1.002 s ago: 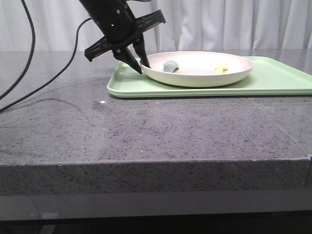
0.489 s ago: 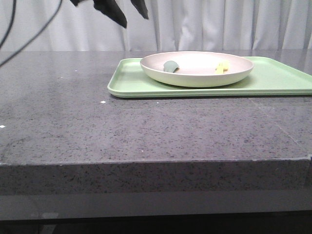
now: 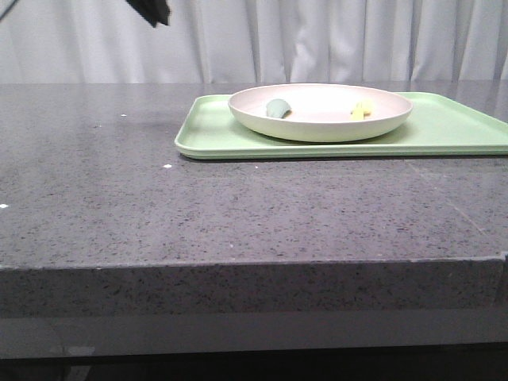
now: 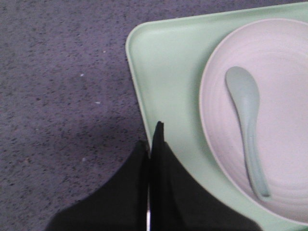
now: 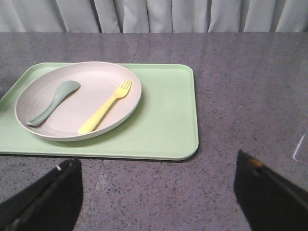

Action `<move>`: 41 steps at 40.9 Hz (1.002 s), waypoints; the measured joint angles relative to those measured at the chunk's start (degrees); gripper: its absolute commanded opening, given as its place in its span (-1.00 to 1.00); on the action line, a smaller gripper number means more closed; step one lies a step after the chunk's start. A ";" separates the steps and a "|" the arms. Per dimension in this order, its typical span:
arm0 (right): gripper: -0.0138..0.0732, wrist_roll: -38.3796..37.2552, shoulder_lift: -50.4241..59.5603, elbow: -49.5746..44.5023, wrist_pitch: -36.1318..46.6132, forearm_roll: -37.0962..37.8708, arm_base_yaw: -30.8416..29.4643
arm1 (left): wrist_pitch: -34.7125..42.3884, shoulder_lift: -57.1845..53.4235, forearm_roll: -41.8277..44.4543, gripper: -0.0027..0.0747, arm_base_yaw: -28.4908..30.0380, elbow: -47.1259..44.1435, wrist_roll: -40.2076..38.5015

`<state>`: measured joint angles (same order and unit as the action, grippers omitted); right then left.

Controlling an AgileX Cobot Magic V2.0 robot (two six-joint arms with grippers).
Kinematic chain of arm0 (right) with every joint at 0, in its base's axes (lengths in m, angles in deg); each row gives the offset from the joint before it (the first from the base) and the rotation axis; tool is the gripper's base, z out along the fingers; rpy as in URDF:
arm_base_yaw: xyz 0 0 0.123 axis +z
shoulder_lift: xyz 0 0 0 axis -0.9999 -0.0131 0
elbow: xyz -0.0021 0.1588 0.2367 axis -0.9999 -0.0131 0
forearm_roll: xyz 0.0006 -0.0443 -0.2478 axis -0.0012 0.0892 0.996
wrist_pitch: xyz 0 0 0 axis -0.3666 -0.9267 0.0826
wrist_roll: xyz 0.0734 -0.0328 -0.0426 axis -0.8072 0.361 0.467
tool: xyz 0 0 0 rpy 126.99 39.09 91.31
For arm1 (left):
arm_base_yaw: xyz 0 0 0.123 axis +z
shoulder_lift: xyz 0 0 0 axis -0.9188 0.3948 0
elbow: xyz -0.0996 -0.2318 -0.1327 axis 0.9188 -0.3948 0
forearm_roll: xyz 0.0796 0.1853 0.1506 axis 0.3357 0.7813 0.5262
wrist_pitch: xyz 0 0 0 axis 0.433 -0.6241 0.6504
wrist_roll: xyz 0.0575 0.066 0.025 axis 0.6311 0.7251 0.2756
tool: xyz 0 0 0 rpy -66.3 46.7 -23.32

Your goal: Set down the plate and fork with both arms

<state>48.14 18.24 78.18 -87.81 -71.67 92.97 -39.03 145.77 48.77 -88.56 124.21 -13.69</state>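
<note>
Lifted clear of the large round cream-white matte plate (image 3: 320, 111), the left claw (image 4: 151, 144) now hangs high at the far left, only a dark tip of it showing at the top edge of the front view, whereas a second ago its fingers straddled the plate's left rim. Its two black fingers are pressed together with nothing between them, poised above the left edge of the flat rectangular light green tray (image 3: 208, 132). The right claw (image 5: 156, 192) stands wide apart and empty, well back from the tray on the near right side. The plate sits on the left part of the tray, and the small pale yellow plastic fork (image 5: 106, 106) lies inside it on the right, tines pointing to the far side, beside a sage-green rounded spoon (image 5: 52, 101) lying on the plate's left. With plate on tray, fork in plate and both arms drawn off, the placing looks finished, and the retreat of the left arm reads as the closing move rather than the start of another grasp. Everything rests on a dark grey speckled stone tabletop (image 3: 238, 214) with a thick front edge; a few pale flecks dot it to the left of the tray. Pleated white curtains (image 3: 333, 40) close off the far side of the room.
</note>
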 measured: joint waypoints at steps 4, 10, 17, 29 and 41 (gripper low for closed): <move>0.82 0.00 0.00 0.00 0.00 0.00 0.00 | 1.11 -4.24 0.24 -0.98 2.28 -5.20 0.00; 0.82 0.00 0.00 0.00 0.00 0.00 0.00 | 4.93 -12.86 0.38 -0.98 7.18 -17.15 0.00; 0.82 0.00 0.00 0.00 -0.09 0.00 0.00 | 11.80 -24.67 0.74 -0.98 13.58 -34.91 0.00; 0.82 0.00 0.00 0.00 -0.09 0.00 0.00 | 30.33 -45.39 1.12 -0.98 17.98 -62.09 4.98; 0.82 0.00 -0.85 0.00 0.04 -1.04 0.00 | 44.52 -74.93 1.12 -0.98 16.89 -82.77 6.78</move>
<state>48.14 17.39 78.18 -87.78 -72.71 92.97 5.48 70.84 49.89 -71.67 41.44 -6.91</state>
